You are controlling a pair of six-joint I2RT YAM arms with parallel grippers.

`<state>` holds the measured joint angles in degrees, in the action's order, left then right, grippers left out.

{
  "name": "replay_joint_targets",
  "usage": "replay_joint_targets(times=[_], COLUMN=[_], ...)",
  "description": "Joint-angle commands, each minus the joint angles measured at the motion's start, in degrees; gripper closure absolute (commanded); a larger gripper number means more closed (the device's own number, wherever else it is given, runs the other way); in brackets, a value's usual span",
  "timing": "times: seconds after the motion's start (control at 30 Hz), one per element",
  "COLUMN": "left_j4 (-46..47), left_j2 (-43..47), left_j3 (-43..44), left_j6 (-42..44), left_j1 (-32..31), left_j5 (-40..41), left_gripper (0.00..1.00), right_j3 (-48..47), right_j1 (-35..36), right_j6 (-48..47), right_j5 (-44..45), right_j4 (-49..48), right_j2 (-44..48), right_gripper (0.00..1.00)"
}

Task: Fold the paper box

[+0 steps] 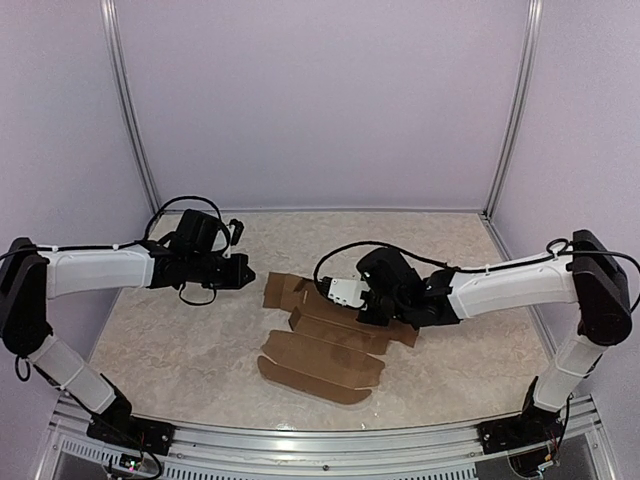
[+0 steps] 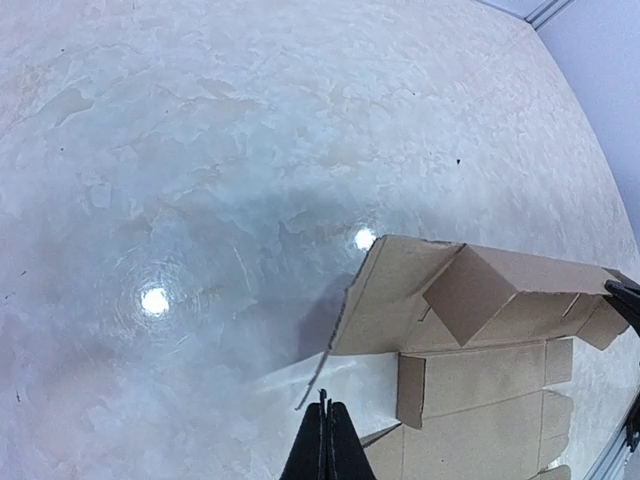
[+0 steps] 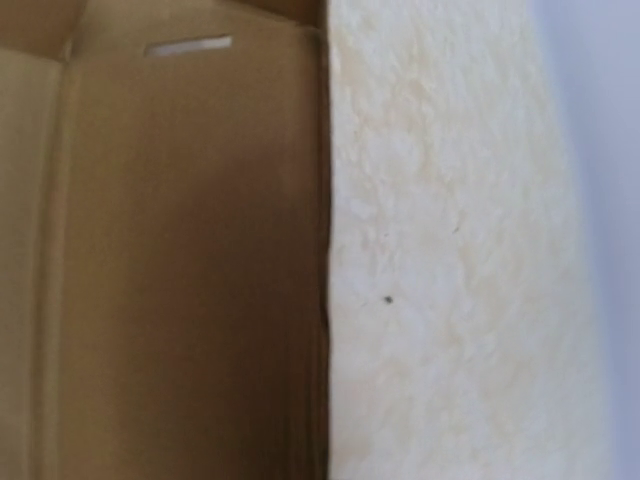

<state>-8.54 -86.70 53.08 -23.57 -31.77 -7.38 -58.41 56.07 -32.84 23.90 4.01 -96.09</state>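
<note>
Currently the paper box [image 1: 325, 345] lies mostly flat in the middle of the bench [image 1: 180, 340], far flaps partly raised. My left gripper [image 1: 243, 273] hangs near its left edge, fingers together, empty. My right gripper [image 1: 335, 292], likewise closed, sits low over the cardboard. Risk: the unpinned sheet may slide on the glossy surface instead of creasing.

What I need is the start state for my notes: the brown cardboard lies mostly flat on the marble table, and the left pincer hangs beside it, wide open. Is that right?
Not quite. The left pincer is shut, not wide open: the left wrist view shows its fingers pressed together. The rest holds: the cardboard lies mostly flat on the table, with the left pincer beside it.
</note>
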Motion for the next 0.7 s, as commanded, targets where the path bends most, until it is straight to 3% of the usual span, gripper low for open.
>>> replay_joint_targets(times=[0.0, 0.13, 0.3, 0.67], left_j4=[4.08, 7.78, 11.68, 16.34], left_j2=[0.64, -0.24, -2.32, -5.24], left_j3=[-2.48, -4.91, -5.93, -5.77], left_j6=[-0.64, -1.85, -3.02, -3.70], left_j1=[0.66, 1.22, 1.66, 2.68], left_j5=[-1.39, -2.62, -3.96, -4.99], left_gripper=[1.00, 1.00, 1.00, 1.00], right_j3=[4.92, 8.87, 11.19, 18.96], right_j1=[2.60, 3.75, 4.54, 5.63], right_j6=[-12.02, -19.24, -23.31, -32.33], right_j5=[4.96, 6.62, 7.43, 9.70], right_j4=[-12.03, -18.96, -24.10, -46.06], right_j2=[2.05, 2.37, 2.73, -0.11], right_gripper=[1.00, 1.00, 1.00, 1.00])
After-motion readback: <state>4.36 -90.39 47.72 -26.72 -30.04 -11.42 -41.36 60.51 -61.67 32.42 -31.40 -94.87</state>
